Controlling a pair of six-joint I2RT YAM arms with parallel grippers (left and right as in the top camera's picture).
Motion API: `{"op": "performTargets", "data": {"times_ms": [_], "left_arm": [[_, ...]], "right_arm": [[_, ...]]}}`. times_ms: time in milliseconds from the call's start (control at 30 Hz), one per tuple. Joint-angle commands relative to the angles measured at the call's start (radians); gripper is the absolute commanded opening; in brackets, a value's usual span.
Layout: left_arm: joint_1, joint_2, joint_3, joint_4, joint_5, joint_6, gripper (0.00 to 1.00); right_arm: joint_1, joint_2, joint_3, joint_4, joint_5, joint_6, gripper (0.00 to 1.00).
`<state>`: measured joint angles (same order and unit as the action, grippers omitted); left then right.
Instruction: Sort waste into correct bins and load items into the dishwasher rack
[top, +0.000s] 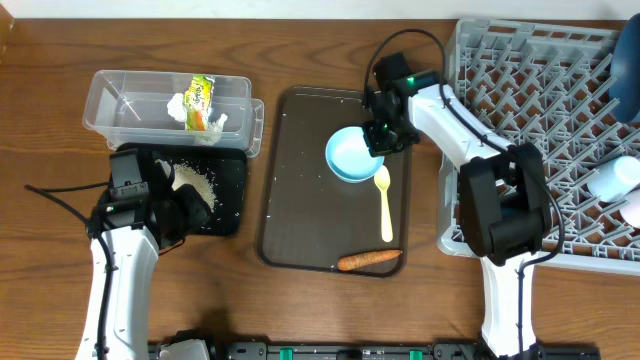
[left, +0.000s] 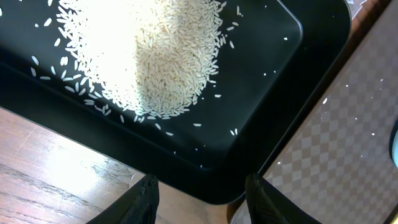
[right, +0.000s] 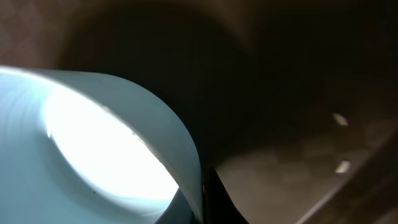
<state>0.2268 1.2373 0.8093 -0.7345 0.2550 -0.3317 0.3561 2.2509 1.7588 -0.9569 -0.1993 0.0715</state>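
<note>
Brown wooden table (top: 40, 100) beneath grey dishwasher rack (top: 540, 80)

The wooden bench (top: 300, 315) carries a clear plastic tub (top: 100, 92) at far left, a black tray (top: 232, 195) just nearer, a dark brown serving tray (top: 298, 200) in the middle, and a grey dishwasher rack (top: 540, 80) at right.

Our left arm (top: 115, 270) and right arm (top: 455, 125) wear white shells over black joint housings, with black cables (top: 412, 32) looping off them. A green light (top: 409, 80) glows on our right wrist, and our left fingers (left: 142, 200) are matte black.
</note>
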Motion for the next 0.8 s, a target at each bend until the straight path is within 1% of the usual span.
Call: {"op": "performTargets", "data": {"times_ms": [0,167,333,500,567,633,767], "left_arm": [[-0.004,0.004,0.018,0.0,-0.013,0.021,0.48],[-0.004,0.004,0.018,0.001,-0.013,0.021,0.48],[-0.004,0.004,0.018,0.011,-0.014,0.021,0.48],[-0.004,0.004,0.018,0.023,-0.013,0.021,0.48],[-0.004,0.004,0.018,0.026,-0.013,0.021,0.48],[-0.004,0.004,0.018,0.026,-0.013,0.021,0.48],[-0.004,0.004,0.018,0.026,-0.013,0.021,0.48]], "right_arm": [[-0.031,-0.04,0.016,-0.001,0.027,0.006,0.01],[-0.064,-0.146,0.042,0.0,0.132,-0.029,0.01],[-0.113,-0.293,0.05,0.055,0.376,-0.053,0.01],[-0.17,-0.39,0.05,0.121,0.546,-0.159,0.01],[-0.192,-0.4,0.05,0.141,0.67,-0.179,0.01],[-0.217,-0.397,0.048,0.167,0.866,-0.178,0.01],[-0.262,-0.37,0.043,0.214,1.196,-0.177,0.01]]}}
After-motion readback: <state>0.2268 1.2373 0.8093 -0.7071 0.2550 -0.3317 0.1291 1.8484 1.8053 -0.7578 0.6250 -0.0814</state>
